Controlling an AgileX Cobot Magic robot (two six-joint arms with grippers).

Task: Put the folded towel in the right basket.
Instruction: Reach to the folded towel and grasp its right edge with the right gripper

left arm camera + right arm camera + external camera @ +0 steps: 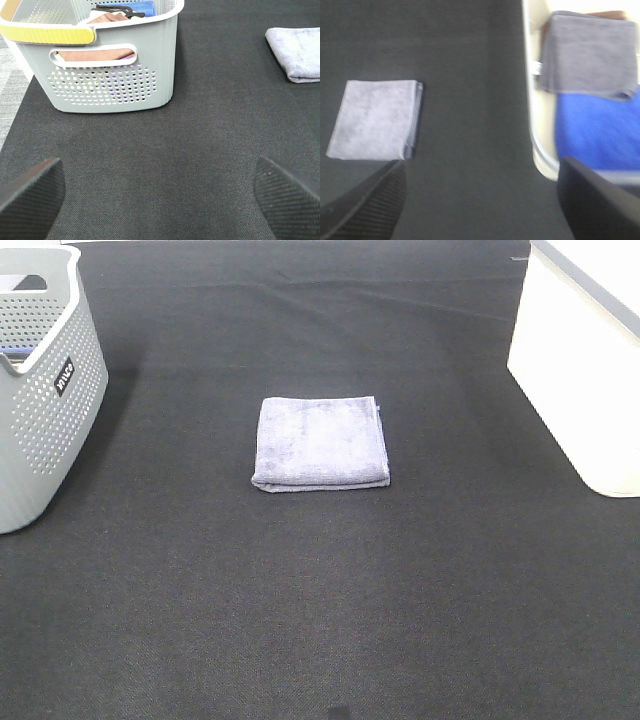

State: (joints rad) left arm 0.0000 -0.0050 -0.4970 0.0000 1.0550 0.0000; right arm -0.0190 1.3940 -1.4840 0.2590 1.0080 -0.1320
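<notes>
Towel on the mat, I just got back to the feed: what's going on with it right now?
Nothing is holding it. The folded towel lies flat in the middle of the black mat, untouched. Both arms' jaws stand open and empty above the mat. The right basket already holds a grey towel and a blue one.

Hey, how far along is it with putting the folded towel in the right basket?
Nothing done yet: the folded towel lies on the black mat, apart from the right basket. Nothing in hand: the left gripper and right gripper are open and empty. To do: grasp the towel, carry it right, release it in the basket.
</notes>
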